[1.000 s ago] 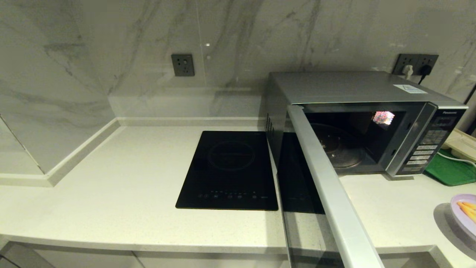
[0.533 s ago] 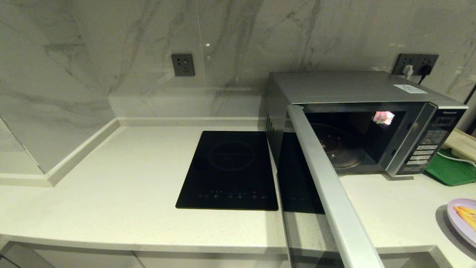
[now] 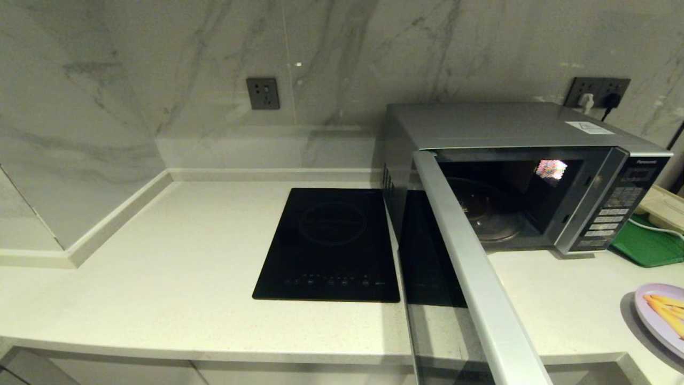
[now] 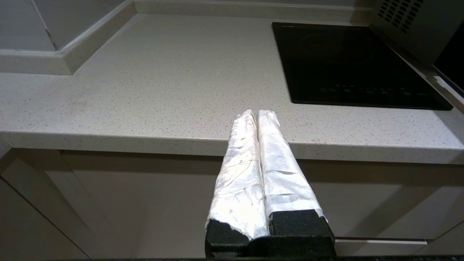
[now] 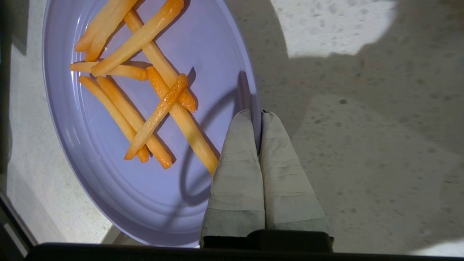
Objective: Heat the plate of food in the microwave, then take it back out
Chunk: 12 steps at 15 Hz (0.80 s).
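Taped right gripper point(image 5: 258, 113) fingers pinch the smooth round plate of food point(image 5: 108, 174) by its rim.

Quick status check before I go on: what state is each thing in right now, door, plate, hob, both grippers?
microwave: door swung wide open, cavity empty, glass turntable bare.
plate of food: held by its rim at the right edge of the head view, fries on it, not yet in the microwave.
right gripper: shut on the plate's rim.
left gripper: shut, empty, parked at the counter's front edge.
induction hob: nothing on it.
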{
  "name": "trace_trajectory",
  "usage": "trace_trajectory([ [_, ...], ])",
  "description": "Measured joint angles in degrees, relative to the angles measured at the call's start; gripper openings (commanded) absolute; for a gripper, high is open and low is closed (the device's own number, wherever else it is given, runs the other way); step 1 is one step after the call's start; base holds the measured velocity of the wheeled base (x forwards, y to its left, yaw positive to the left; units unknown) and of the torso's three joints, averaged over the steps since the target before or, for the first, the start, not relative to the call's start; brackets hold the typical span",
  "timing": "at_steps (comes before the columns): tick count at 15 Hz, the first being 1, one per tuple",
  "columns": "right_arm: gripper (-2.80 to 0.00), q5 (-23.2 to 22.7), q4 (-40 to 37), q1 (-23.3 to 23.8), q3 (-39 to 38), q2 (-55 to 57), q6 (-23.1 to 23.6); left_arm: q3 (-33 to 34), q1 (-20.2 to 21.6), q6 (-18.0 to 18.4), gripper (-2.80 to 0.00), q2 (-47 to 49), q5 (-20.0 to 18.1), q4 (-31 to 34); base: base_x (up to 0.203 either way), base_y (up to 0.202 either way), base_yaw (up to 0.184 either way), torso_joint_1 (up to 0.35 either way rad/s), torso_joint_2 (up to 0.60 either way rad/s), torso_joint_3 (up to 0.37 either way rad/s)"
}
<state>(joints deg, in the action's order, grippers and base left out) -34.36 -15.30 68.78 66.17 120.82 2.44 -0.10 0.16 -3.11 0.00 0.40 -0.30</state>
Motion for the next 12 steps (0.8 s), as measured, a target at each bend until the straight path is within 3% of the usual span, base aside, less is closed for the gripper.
trace_trajectory([
  [7,-2.8,-0.94,0.2,-2.35,0.91,1.51,0.78,0.0,0.0,0.0,-2.8,0.0,0.01,0.0,0.0,0.0,0.0,0.0,0.0,0.0],
  [8,0.0,-0.94,0.21,-2.5,0.96,1.73,0.81,0.0,0.0,0.0,-2.8,0.0,0.01,-0.02,0.0,0.0,0.0,0.0,0.0,0.0],
  [12,0.0,-0.94,0.26,-2.9,1.57,2.49,0.76,0.0,0.0,0.02,-2.8,0.0,0.0,-0.01,0.0,0.0,0.0,0.0,0.0,0.0],
])
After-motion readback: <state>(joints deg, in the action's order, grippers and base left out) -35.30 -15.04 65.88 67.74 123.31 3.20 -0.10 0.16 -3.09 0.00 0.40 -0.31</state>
